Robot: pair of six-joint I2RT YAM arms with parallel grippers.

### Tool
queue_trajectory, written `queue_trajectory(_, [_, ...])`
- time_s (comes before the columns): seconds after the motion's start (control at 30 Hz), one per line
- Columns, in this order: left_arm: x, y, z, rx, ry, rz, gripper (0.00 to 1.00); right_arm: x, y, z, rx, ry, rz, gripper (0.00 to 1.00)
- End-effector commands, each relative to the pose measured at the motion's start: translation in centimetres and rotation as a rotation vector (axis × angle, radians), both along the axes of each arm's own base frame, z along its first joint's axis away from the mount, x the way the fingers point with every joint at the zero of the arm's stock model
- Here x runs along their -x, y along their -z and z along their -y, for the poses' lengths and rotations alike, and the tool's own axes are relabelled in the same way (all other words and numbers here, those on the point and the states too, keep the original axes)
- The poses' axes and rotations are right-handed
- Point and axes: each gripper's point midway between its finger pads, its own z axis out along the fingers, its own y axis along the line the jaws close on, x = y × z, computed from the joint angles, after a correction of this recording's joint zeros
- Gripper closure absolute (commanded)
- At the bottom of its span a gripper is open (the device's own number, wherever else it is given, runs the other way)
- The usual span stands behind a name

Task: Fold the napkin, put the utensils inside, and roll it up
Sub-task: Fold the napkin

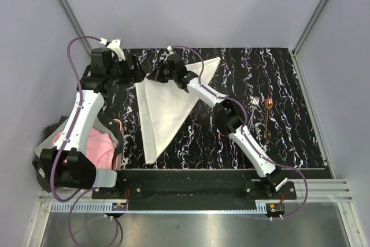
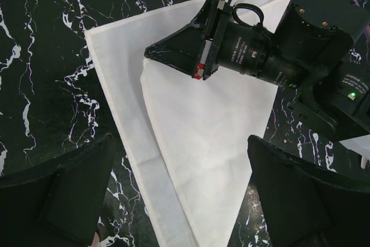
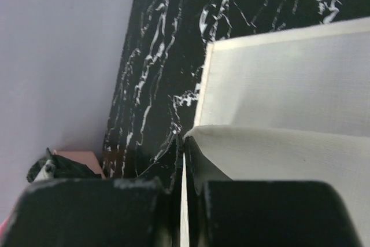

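Observation:
The cream napkin (image 1: 165, 111) lies folded into a triangle on the black marble mat, its long point toward the near edge. My right gripper (image 1: 151, 76) is shut on the corner of the napkin's upper layer (image 3: 277, 148) at the far left; in the left wrist view its closed tip (image 2: 149, 55) rests on the napkin (image 2: 202, 137), a little in from the lower layer's edge. My left gripper (image 2: 180, 143) hovers open above the napkin, holding nothing. A silver fork (image 1: 254, 103) and a copper-brown utensil (image 1: 267, 117) lie on the mat to the right, apart from the napkin.
A pink and grey cloth (image 1: 95, 143) is bunched beside the left arm, off the mat's left edge. Grey walls enclose the back and both sides. The right arm (image 1: 231, 117) stretches diagonally across the mat between the napkin and the utensils.

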Motion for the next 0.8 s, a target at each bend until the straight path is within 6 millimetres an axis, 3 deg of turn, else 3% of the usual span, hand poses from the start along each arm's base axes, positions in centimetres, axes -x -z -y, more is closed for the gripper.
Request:
queue_trajectory(0.0, [-0.2, -1.5, 0.4, 0.031, 0.017, 0.053, 0.01, -0.7, -5.7, -2.4, -0.185, 0.013, 0.124, 1.0])
queue_trajectory(0.37, [-0.1, -1.5, 0.4, 0.039, 0.016, 0.053, 0.01, -1.1, -6.0, -3.3, -0.302, 0.032, 0.136, 1.0])
queue_trajectory(0.77, [-0.2, -1.6, 0.4, 0.046, 0.016, 0.053, 0.01, -1.3, -9.4, -3.6, -0.436, 0.054, 0.208, 1.0])
